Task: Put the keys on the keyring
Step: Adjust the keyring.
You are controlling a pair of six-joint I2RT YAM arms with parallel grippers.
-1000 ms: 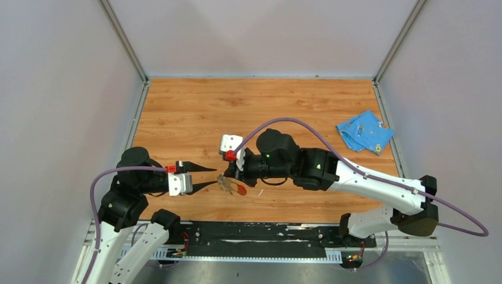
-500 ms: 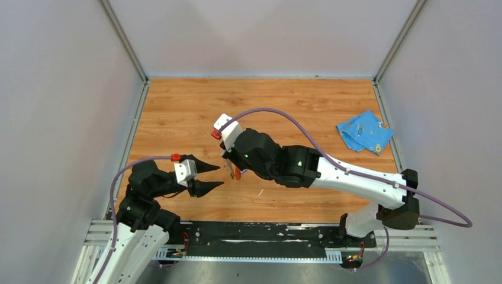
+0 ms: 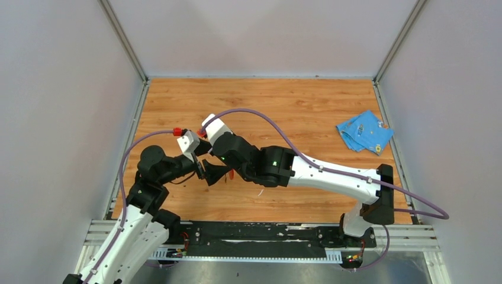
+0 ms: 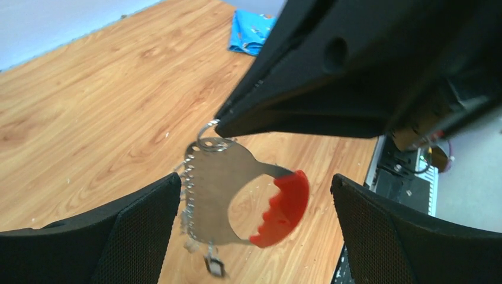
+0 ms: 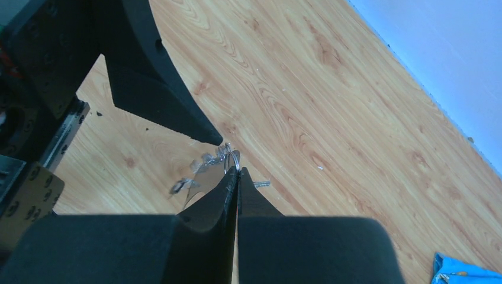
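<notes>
Arms first: the right arm (image 3: 331,174) has swung across to the left side of the table (image 3: 296,100) and the left arm (image 3: 155,165) has moved in to meet it, where a second ago they faced each other across a gap; the left gripper (image 4: 256,177), only half parted then, now stands spread wide and holds nothing, its fingers (image 4: 118,231) either side of the keyring (image 4: 207,189) without touching it; the right gripper (image 5: 238,173) stays clenched, pinching the small metal ring (image 4: 216,144) so the grey-and-red keyring hangs clear above the wood; this reads as a second grip being prepared, to steady the keyring before any threading; the keys are not on it as far as I can tell; tiny silvery specks lie on the blue cloth (image 3: 364,131) at far right, too small to name.
</notes>
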